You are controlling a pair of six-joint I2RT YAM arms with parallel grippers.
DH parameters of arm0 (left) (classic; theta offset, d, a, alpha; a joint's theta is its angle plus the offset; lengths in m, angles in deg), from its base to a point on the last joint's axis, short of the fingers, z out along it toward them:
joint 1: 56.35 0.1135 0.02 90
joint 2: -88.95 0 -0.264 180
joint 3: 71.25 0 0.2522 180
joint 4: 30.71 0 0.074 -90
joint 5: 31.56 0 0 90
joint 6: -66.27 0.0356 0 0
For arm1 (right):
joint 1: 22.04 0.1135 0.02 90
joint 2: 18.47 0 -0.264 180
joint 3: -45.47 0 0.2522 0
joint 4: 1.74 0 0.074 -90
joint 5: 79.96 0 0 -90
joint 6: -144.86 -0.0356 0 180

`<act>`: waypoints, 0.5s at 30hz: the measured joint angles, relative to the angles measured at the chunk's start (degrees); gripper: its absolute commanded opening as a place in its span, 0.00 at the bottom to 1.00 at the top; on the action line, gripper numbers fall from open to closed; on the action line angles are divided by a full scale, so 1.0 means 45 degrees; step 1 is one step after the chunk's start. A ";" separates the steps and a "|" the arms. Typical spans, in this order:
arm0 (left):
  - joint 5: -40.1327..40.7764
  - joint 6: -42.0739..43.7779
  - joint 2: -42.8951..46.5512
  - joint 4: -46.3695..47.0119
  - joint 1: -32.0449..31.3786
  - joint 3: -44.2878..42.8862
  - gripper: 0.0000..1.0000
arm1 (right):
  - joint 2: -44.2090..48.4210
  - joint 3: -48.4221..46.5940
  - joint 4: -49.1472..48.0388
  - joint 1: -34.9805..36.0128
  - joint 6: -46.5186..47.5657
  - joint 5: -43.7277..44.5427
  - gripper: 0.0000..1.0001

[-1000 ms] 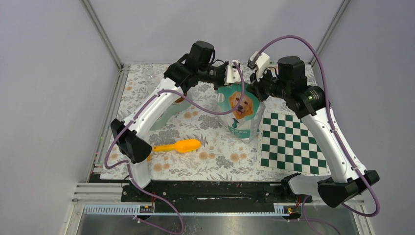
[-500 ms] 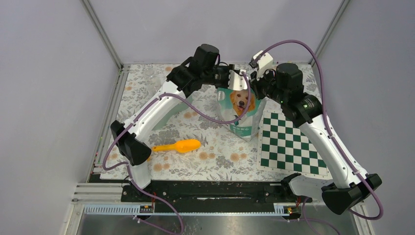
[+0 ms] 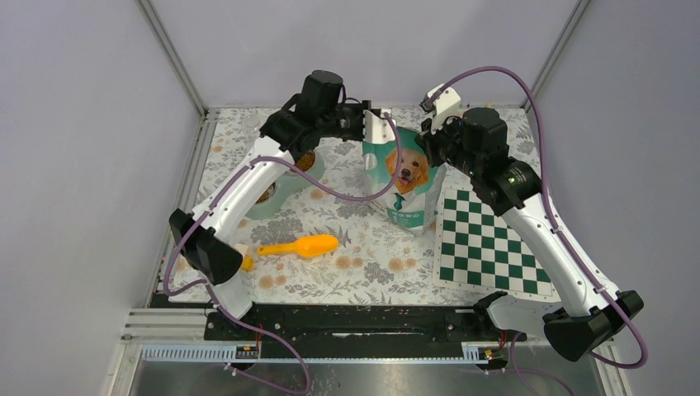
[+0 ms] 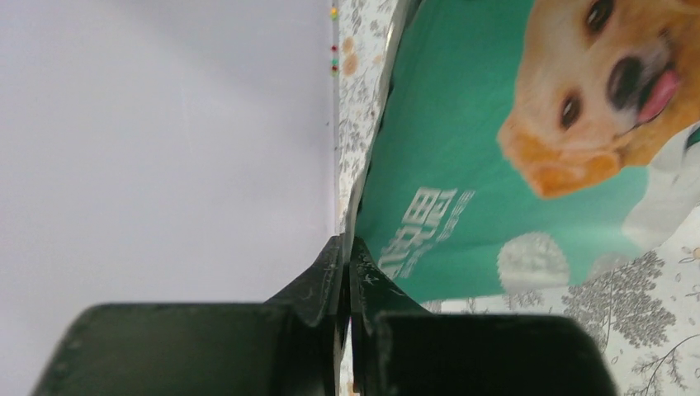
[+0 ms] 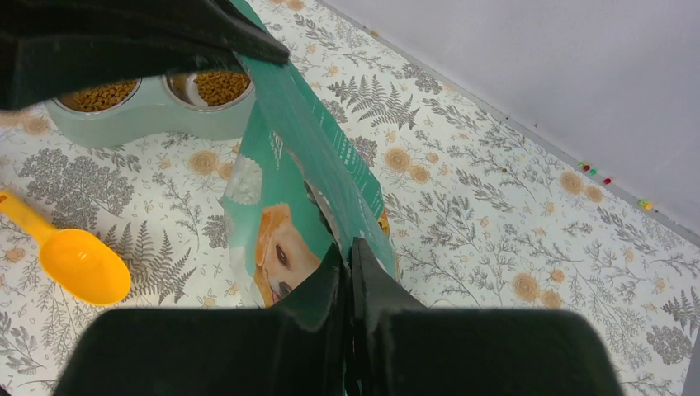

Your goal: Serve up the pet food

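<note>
A green pet food bag (image 3: 403, 186) with a dog's picture stands upright at the back middle of the floral mat. My left gripper (image 3: 376, 130) is shut on the left end of its top edge, as the left wrist view (image 4: 347, 247) shows against the bag (image 4: 495, 165). My right gripper (image 3: 431, 136) is shut on the right end of the top edge (image 5: 348, 252). The pet food (image 5: 219, 87) fills both cups of a pale green double bowl (image 5: 148, 120) left of the bag. The bag's own contents are hidden.
An orange scoop (image 3: 301, 246) lies on the mat in front of the bowl, also in the right wrist view (image 5: 74, 260). A green and white chessboard (image 3: 491, 243) lies right of the bag. My left arm partly covers the bowl (image 3: 285, 188). Walls close the back and sides.
My left gripper has moved left along with the bag's top edge, and the left arm swung left, uncovering more of the bowl. The right gripper rose slightly, then held.
</note>
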 measured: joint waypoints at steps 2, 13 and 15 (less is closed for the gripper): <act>0.0155 -0.0005 0.0117 0.0136 0.0262 0.0189 0.00 | 0.0000 0.0000 0.0000 0.0000 -0.0087 0.0083 0.00; 0.6630 -0.0661 0.0510 0.1744 0.4580 0.1447 0.22 | 0.0461 -0.0058 0.1073 -0.0656 -0.0214 0.0301 0.00; 0.7266 -0.1229 0.0510 0.2064 0.4862 0.1447 0.41 | 0.0389 -0.0272 0.1370 -0.0738 -0.0311 -0.0345 0.17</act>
